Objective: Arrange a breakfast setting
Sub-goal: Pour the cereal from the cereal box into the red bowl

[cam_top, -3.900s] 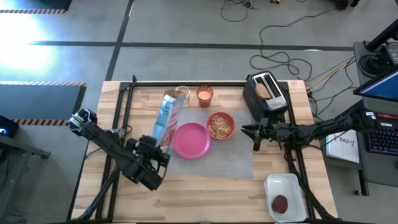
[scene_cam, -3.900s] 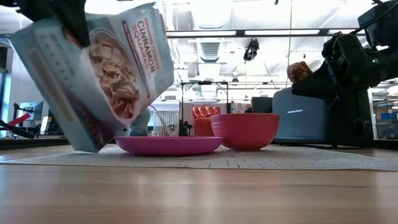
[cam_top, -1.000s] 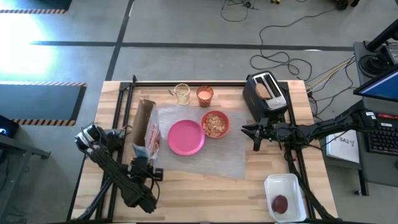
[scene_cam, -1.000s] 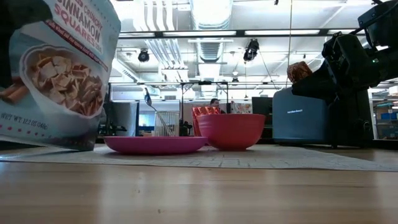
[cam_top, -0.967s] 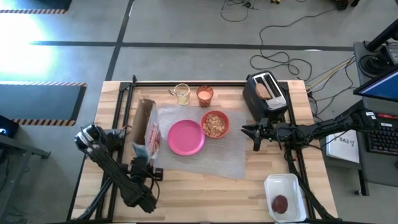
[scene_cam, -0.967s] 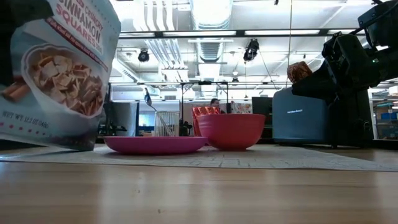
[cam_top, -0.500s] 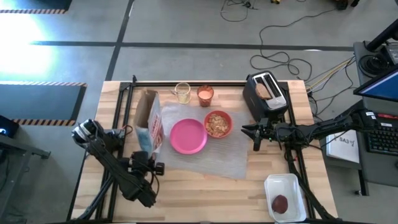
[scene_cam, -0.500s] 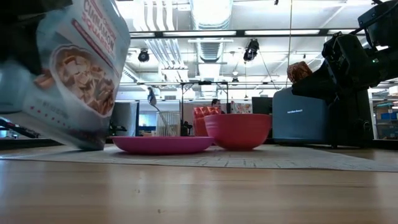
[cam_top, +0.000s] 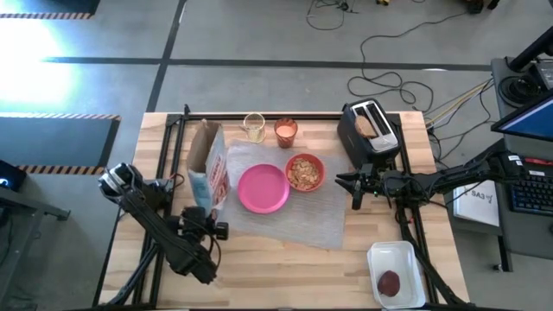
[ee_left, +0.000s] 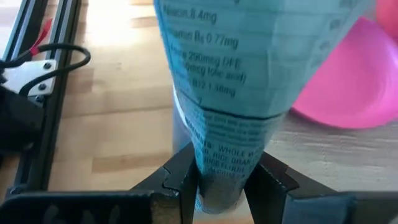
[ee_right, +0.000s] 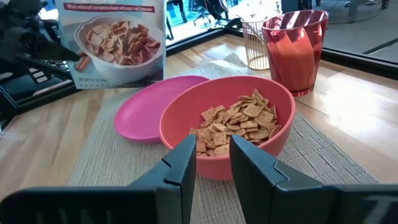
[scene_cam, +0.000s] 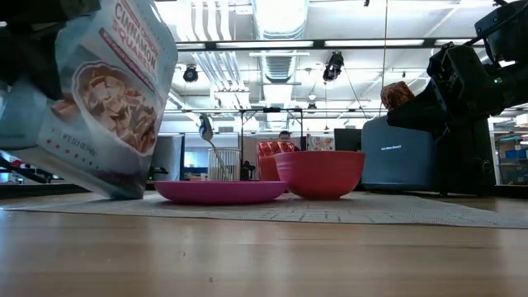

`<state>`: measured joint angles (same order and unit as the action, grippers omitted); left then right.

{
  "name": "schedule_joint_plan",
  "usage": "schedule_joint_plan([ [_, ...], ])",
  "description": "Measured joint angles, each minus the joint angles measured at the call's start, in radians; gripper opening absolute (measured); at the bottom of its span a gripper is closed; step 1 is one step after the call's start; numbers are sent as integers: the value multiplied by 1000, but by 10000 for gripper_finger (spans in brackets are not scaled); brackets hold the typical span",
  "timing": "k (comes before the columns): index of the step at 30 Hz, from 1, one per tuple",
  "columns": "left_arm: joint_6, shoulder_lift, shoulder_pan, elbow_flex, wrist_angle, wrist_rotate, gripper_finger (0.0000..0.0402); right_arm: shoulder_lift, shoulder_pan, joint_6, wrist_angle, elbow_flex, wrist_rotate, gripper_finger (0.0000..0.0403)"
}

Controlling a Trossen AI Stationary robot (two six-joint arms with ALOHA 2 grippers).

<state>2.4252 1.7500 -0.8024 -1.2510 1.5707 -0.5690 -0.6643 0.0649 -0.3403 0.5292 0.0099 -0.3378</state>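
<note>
Pink plate, red bowl, grey woven placemat.
</note>
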Motion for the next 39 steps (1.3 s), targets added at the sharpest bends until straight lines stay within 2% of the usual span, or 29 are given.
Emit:
schedule_joint_plan([
  [8,0,63,-11,-48,-83,60,93,0,0,0,0,0,0,86],
  [21,7,116,-27,-48,-208,84,104,0,0,0,0,0,0,86],
  [28,-5,146,-33,-51,-247,106,175,0,0,0,0,0,0,86],
  [34,-16,146,-54,-94,-180,9,254,0,0,0,0,0,0,86],
  [39,-16,146,-73,-141,-113,-48,290,0,0,0,0,0,0,86],
])
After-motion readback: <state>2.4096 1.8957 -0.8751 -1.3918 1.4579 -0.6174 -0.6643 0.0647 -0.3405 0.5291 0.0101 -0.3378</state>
